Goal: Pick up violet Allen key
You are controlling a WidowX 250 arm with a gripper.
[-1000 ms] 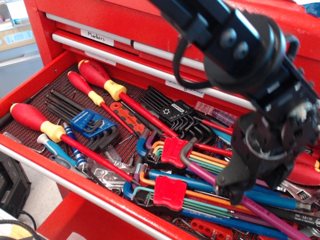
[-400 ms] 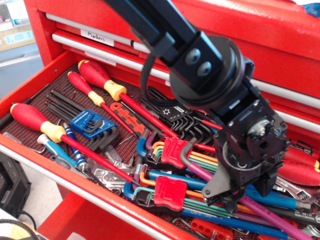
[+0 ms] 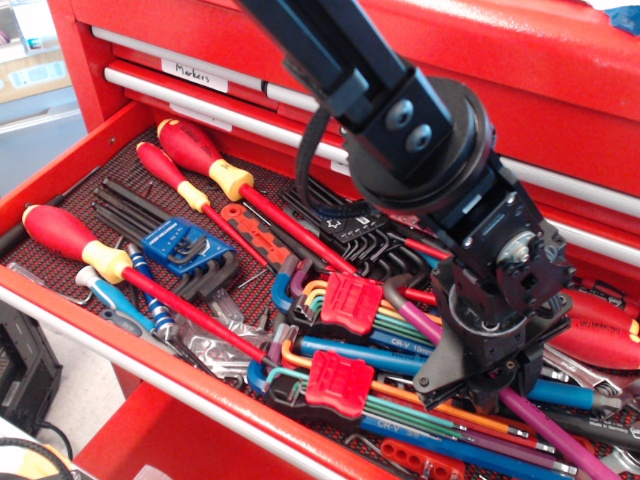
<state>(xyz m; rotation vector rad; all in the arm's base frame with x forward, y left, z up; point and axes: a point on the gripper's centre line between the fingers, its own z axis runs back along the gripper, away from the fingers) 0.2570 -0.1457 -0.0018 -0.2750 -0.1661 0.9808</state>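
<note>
The violet Allen key (image 3: 418,320) lies slantwise in the open red tool drawer (image 3: 60,170). Its short grey bent tip (image 3: 389,292) is by the upper red holder, and its magenta shaft runs down right to the lower right corner (image 3: 560,440). My black gripper (image 3: 470,385) points down over the middle of the shaft, with its fingers (image 3: 437,380) on either side, closed on the key. The key's left end stands slightly raised above the other keys. The grasped part of the shaft is hidden by the gripper.
Two red holders (image 3: 350,300) (image 3: 338,385) hold thinner coloured keys. Long blue hex keys (image 3: 370,355) lie under and beside the violet one. Red-and-yellow screwdrivers (image 3: 200,165), a blue key set (image 3: 180,245) and black keys (image 3: 350,225) fill the left and back. Shut drawers rise behind.
The arm has come down onto the violet key. The key's bent end has shifted up and to the right.
</note>
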